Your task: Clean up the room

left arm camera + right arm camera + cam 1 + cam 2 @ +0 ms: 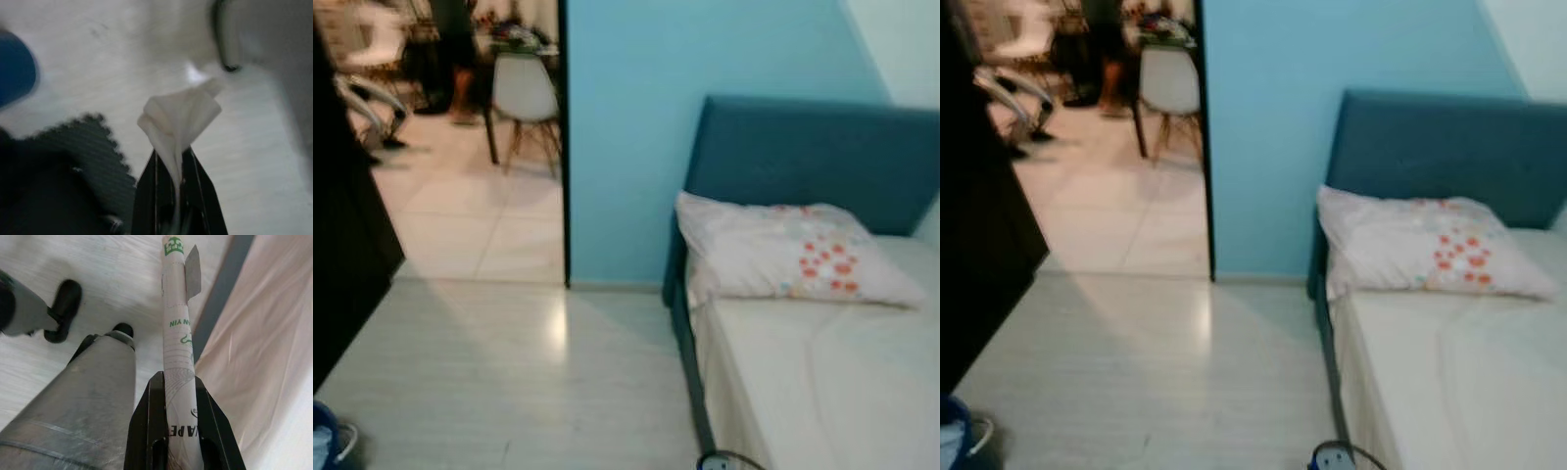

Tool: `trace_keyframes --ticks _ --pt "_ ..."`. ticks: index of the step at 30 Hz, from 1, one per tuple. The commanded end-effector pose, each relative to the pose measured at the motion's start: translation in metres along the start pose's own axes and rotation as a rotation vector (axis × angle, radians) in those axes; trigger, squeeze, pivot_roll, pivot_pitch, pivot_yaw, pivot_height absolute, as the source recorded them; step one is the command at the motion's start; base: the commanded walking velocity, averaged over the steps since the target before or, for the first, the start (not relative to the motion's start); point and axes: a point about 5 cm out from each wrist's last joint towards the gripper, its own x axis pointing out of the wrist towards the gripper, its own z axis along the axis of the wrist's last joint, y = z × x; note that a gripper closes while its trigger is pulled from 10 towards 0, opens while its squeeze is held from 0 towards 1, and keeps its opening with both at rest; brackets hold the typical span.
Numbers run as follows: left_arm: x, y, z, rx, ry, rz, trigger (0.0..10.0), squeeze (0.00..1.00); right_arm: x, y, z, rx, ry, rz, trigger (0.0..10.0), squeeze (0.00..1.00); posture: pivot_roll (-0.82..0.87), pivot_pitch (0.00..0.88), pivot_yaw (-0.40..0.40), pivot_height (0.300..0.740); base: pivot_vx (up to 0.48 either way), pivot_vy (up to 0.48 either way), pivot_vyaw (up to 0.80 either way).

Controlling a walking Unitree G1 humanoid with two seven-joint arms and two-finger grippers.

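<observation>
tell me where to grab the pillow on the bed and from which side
Grip the pillow at its near-left corner, coming from the floor side. It leans on the headboard, so that corner overhangs the mattress edge. Both grippers are full though: left pinches tissue, right a paper roll.

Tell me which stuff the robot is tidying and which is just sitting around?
Part of the job:
- crumpled white tissue, pinched in the left tool
- paper roll, pinched in the right tool

Just there:
- pillow on the bed
- white chair
</observation>
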Motion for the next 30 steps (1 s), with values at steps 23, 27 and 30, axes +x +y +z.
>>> trace_keyframes --ticks 23,27,30 --pt "0.001 0.010 0.031 -0.017 -0.104 0.036 10.0 0.00 -0.001 -0.007 -0.002 0.056 -0.009 -0.047 10.0 0.00 0.05 0.000 -0.070 0.740 0.000 0.000 0.77" --pt "0.001 0.014 0.044 -0.003 -0.157 0.049 10.0 0.00 -0.001 -0.008 -0.002 0.064 -0.009 -0.047 10.0 0.00 0.05 0.000 -0.066 0.740 0.000 0.000 0.77" --pt "0.000 0.017 0.050 -0.013 -0.189 0.090 10.0 0.00 -0.001 -0.009 -0.002 0.068 -0.008 -0.046 10.0 0.00 0.05 0.000 -0.062 0.740 0.000 0.000 0.77"
